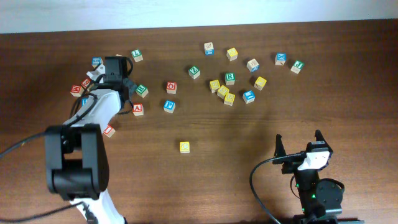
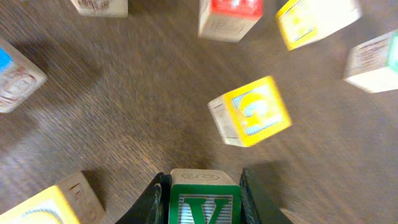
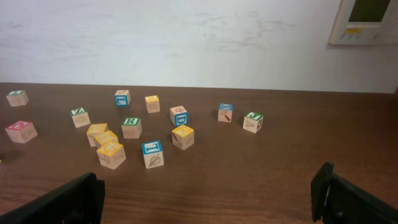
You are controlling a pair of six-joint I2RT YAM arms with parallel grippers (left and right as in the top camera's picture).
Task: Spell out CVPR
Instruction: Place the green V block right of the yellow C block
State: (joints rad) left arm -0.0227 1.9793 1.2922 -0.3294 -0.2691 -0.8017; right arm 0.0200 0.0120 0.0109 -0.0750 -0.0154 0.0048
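In the left wrist view my left gripper [image 2: 203, 186] is shut on the green V cube [image 2: 204, 205], with a finger on each side. In the overhead view this gripper [image 1: 115, 64] is at the far left among several cubes, and the V is hidden under it. The yellow-faced C cube [image 1: 185, 147] sits alone at the front centre. The blue P cube [image 1: 169, 106] lies to the right of the left arm. The green R cube [image 1: 230, 78] is in the middle cluster and also shows in the right wrist view [image 3: 130, 126]. My right gripper [image 1: 298, 144] [image 3: 208, 202] is open and empty at the front right.
Red-faced cubes [image 1: 138, 109] [image 1: 171, 87] [image 1: 77, 90] lie around the left arm. A blurred yellow cube [image 2: 252, 112] lies just ahead of the left fingers. A cluster of yellow cubes [image 1: 221, 90] and blue and green ones [image 1: 281, 59] lie at the back right.
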